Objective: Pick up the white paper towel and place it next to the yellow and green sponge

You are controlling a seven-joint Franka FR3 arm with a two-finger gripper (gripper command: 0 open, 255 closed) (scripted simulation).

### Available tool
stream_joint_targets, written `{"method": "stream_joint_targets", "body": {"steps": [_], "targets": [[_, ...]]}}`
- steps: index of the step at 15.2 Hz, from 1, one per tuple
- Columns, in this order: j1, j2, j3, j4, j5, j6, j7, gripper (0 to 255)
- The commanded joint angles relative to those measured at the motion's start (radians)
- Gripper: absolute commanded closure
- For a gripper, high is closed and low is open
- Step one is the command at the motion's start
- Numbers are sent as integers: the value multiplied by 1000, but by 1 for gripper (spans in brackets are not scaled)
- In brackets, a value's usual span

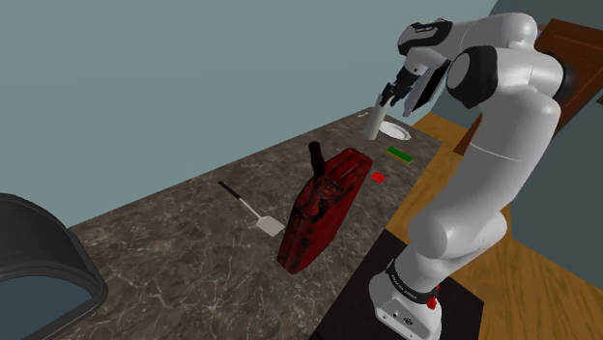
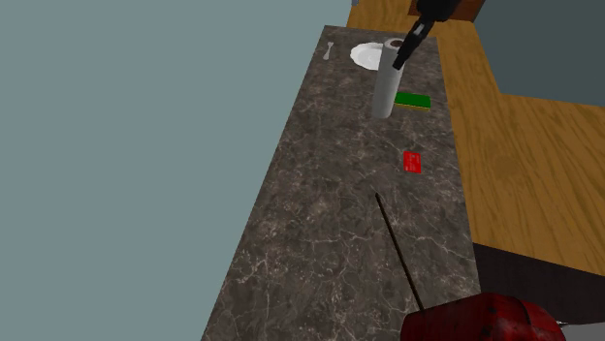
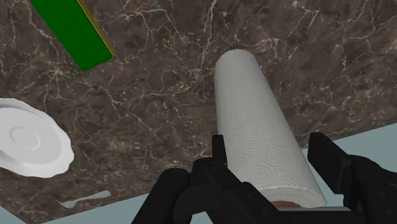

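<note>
End effector point(image 3: 272, 149) pinches the white paper towel roll point(image 3: 254, 114) near its top end, one finger on each side. That high grip keeps the roll hanging roughly upright, so it can go down on its base. In the second exterior view the roll is over the dark marbled surface point(image 2: 330, 213), just beside the green sponge with the yellow edge point(image 2: 412, 100), with the white plate point(image 2: 368, 55) behind it. Can't tell whether the base touches the surface yet. Looks like the placing stage: next is probably lower, then release.
</note>
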Motion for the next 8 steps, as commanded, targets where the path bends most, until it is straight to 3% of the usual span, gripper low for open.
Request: {"method": "stream_joint_targets", "body": {"steps": [1,6,8], "targets": [[-37,56,-8,48,38,-6,-51,255],[-140,191,-13,172,119,-29,-157,255],[-139,193,-10,149,122,-4,-163,255]]}}
